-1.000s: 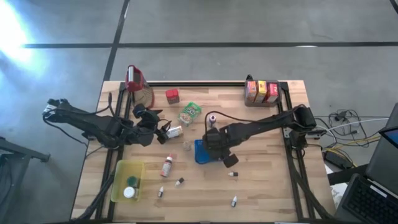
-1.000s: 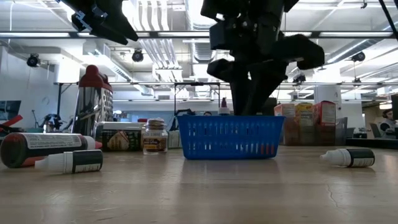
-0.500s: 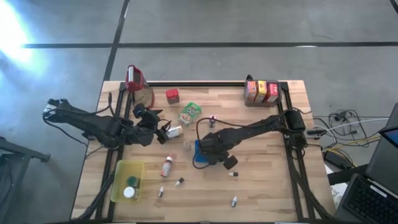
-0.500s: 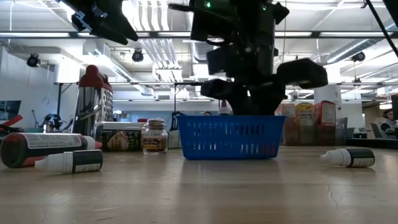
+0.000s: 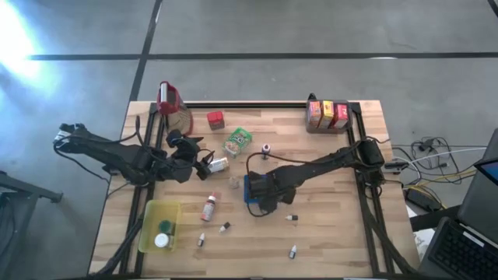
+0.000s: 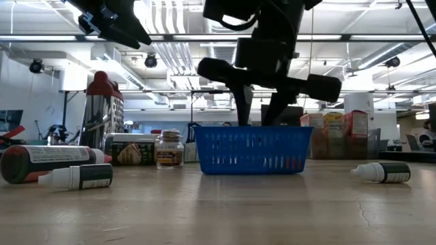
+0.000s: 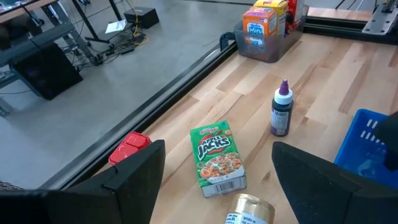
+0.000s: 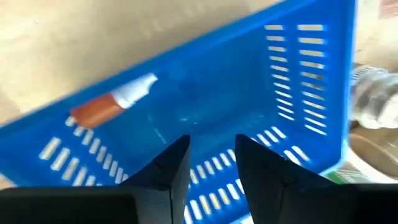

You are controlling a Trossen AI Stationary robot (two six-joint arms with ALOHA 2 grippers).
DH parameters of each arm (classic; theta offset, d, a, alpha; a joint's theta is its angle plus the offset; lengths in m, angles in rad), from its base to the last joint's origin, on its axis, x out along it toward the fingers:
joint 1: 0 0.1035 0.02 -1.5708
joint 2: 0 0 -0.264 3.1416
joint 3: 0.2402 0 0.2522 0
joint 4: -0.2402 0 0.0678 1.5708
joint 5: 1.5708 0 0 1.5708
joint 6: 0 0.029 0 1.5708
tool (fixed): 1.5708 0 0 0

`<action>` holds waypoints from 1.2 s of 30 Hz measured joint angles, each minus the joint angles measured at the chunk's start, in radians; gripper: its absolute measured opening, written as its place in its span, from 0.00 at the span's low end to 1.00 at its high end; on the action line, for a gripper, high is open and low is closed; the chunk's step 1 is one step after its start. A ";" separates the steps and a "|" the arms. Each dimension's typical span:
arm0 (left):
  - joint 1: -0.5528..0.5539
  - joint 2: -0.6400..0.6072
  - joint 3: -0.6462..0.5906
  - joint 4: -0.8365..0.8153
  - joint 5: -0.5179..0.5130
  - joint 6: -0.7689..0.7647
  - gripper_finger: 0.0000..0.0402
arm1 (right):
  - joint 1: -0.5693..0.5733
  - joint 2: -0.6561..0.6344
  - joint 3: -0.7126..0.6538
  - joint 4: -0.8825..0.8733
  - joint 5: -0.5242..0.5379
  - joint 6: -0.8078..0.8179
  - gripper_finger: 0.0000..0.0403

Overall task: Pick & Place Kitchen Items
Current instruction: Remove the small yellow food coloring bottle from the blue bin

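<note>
Right gripper [image 8: 208, 155] now down low over blue basket [image 8: 311, 81], turning mostly in place. Empty, fingers w/ small gap. Orange bottle [image 8: 109, 102] inside basket, so drop prob done. Left gripper [image 7: 214, 180] open, waiting by cereal box [image 7: 216, 158].

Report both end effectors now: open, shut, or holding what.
Left end effector: open, holding nothing, near the green cereal box.
Right end effector: open, holding nothing, over the blue basket.

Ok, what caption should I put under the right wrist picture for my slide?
The right gripper hangs over the blue basket, jaws slightly apart and empty, above a small orange bottle lying inside.
</note>
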 joint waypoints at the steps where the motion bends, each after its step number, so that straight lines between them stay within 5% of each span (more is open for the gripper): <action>1: 0.000 0.000 0.000 0.000 0.000 -0.001 0.75 | 0.000 0.000 0.000 -0.001 -0.027 0.003 0.27; 9: 0.000 0.000 0.000 0.000 0.000 -0.002 0.75 | 0.001 -0.005 0.027 -0.025 -0.271 0.132 0.24; 17: 0.000 0.000 0.000 0.000 0.001 -0.003 0.75 | -0.039 -0.006 0.031 -0.079 -0.314 0.380 0.38; 22: 0.000 0.000 0.000 0.000 0.001 -0.004 0.75 | -0.064 -0.006 0.031 -0.071 -0.231 0.510 0.43; 27: 0.000 0.000 0.000 0.000 0.002 -0.004 0.75 | -0.087 -0.006 0.031 -0.053 -0.410 0.569 0.39; 36: 0.000 0.000 0.000 0.000 0.003 -0.004 0.75 | -0.122 -0.006 0.031 -0.046 -0.171 0.598 0.28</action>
